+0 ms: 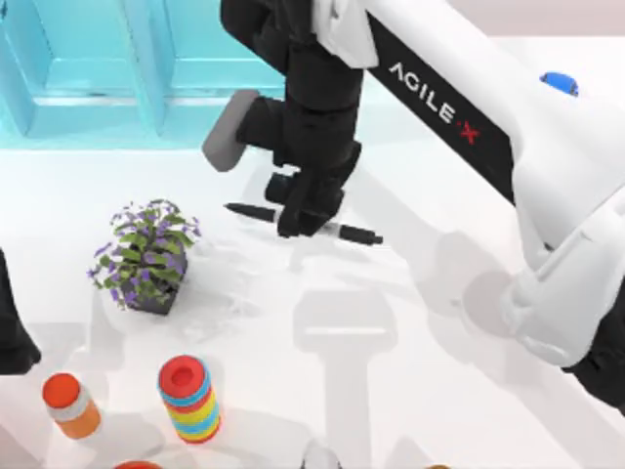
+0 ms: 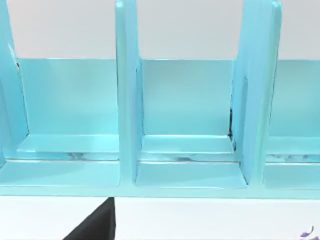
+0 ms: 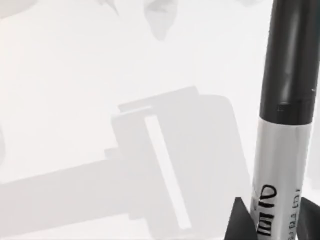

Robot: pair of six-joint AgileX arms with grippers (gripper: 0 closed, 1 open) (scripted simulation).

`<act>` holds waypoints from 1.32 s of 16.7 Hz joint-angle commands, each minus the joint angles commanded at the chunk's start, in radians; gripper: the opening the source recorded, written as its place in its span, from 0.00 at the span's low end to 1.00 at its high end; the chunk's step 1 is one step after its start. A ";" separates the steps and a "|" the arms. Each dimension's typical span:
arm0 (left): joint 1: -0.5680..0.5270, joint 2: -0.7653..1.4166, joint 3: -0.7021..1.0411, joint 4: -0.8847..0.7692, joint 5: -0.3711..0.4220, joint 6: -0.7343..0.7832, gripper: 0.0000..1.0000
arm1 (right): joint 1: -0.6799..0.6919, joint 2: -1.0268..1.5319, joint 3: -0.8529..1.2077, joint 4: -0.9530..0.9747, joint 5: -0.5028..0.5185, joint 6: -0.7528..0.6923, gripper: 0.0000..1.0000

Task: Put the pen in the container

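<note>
Holding the pen [image 1: 354,234] near its middle, my right gripper [image 1: 305,217] stood in the upper centre of the top view, with its fingers closed narrow on the barrel. The black ends of the pen came out on both sides of the gripper, so the grasp looked balanced, which I judged good for carrying it without tilt. In the right wrist view the pen [image 3: 282,150] ran between my dark fingertips [image 3: 239,222], lettering toward the camera, and its shadow on the white table [image 1: 420,391] lay apart from it, so I judged it was lifted. The blue container [image 1: 117,68] waited at the upper left, its open compartments [image 2: 185,145] facing my left wrist camera. My left arm [image 1: 12,332] was parked at the left edge.
</note>
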 joint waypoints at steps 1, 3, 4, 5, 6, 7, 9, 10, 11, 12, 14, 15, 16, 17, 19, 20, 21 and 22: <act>0.000 0.000 0.000 0.000 0.000 0.000 1.00 | 0.003 -0.003 -0.002 0.002 0.000 0.001 0.00; 0.000 0.000 0.000 0.000 0.000 0.000 1.00 | -0.007 -0.010 -0.007 0.008 0.009 0.011 0.00; 0.000 0.000 0.000 0.000 0.000 0.000 1.00 | -0.025 -0.024 -0.017 0.019 0.026 0.031 0.00; 0.000 0.000 0.000 0.000 0.000 0.000 1.00 | -0.053 -0.046 -0.036 0.038 0.049 0.061 0.00; 0.000 0.000 0.000 0.000 0.000 0.000 1.00 | -0.091 -0.074 -0.062 0.062 0.074 0.101 0.00; 0.000 0.000 0.000 0.000 0.000 0.000 1.00 | -0.138 -0.108 -0.094 0.090 0.098 0.150 0.00; 0.000 0.000 0.000 0.000 0.000 0.000 1.00 | -0.259 -0.184 -0.171 0.150 0.131 0.277 0.00; 0.000 0.000 0.000 0.000 0.000 0.000 1.00 | -0.329 -0.219 -0.213 0.175 0.141 0.352 0.00; 0.000 0.000 0.000 0.000 0.000 0.000 1.00 | -0.400 -0.251 -0.258 0.194 0.151 0.433 0.00; 0.000 0.000 0.000 0.000 0.000 0.000 1.00 | -0.469 -0.277 -0.306 0.206 0.160 0.519 0.00; 0.000 0.000 0.000 0.000 0.000 0.000 1.00 | -0.592 -0.318 -0.409 0.214 0.182 0.703 0.00; 0.000 0.000 0.000 0.000 0.000 0.000 1.00 | -0.643 -0.338 -0.461 0.217 0.192 0.796 0.00; 0.000 0.000 0.000 0.000 0.000 0.000 1.00 | -0.688 -0.359 -0.511 0.222 0.199 0.888 0.00; 0.000 0.000 0.000 0.000 0.000 0.000 1.00 | -0.727 -0.382 -0.562 0.228 0.201 0.977 0.00; 0.000 0.000 0.000 0.000 0.000 0.000 1.00 | -0.794 -0.429 -0.668 0.242 0.195 1.136 0.00; 0.000 0.000 0.000 0.000 0.000 0.000 1.00 | -0.829 -0.451 -0.726 0.246 0.192 1.209 0.00; 0.000 0.000 0.000 0.000 0.000 0.000 1.00 | -0.869 -0.471 -0.784 0.249 0.190 1.281 0.00; 0.000 0.000 0.000 0.000 0.000 0.000 1.00 | -0.916 -0.491 -0.840 0.248 0.190 1.350 0.00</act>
